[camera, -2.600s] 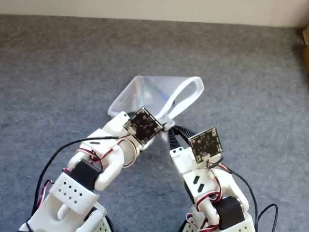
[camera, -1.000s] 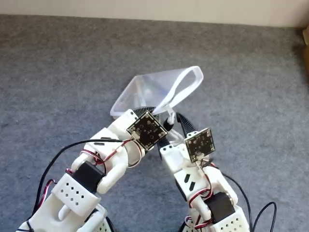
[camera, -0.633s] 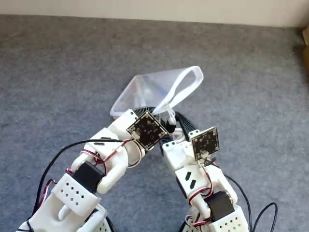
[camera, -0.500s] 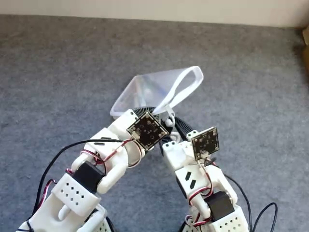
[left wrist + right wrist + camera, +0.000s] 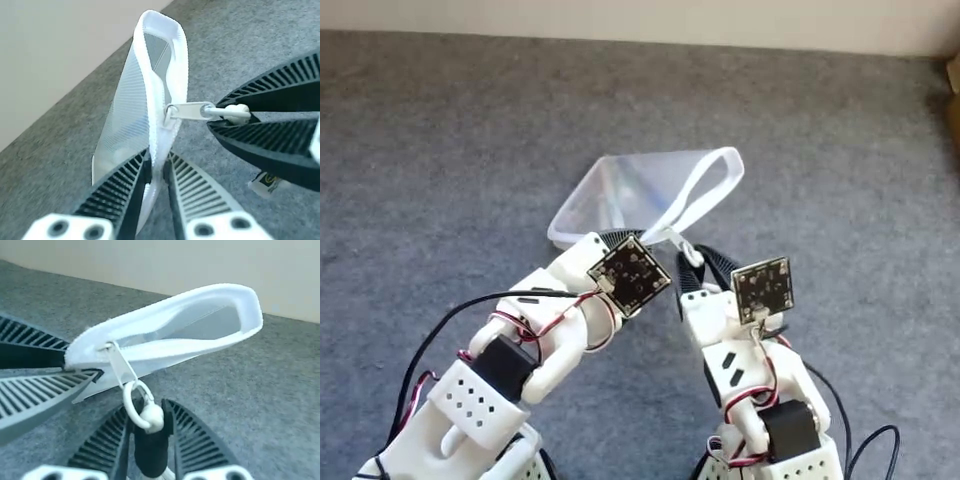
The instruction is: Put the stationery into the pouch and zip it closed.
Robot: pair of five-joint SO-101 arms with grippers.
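Translucent pouch [image 5: 632, 190] edge pinched in left fingers [image 5: 114, 201]; right fingers [image 5: 196, 441] clamp its zipper pull [image 5: 121, 369].

Left arm [image 5: 545, 340] and right arm [image 5: 732, 368]: white moulded link shells, with black servo bodies set between them. Short black slot marks sit on the shells.

Just behind each gripper, the wrist carries a square dark circuit board [image 5: 629, 276] with small metallic contacts. Red, white and black wire bundles run along the links. A thin black cable [image 5: 420, 350] loops off the left arm.

Farthest from the left gripper [image 5: 157, 161] sits a white perforated bracket [image 5: 470, 395].

Left gripper and right gripper [image 5: 150, 412]: black ribbed fingers [image 5: 117, 190] on white mounts with round screw holes [image 5: 59, 228].
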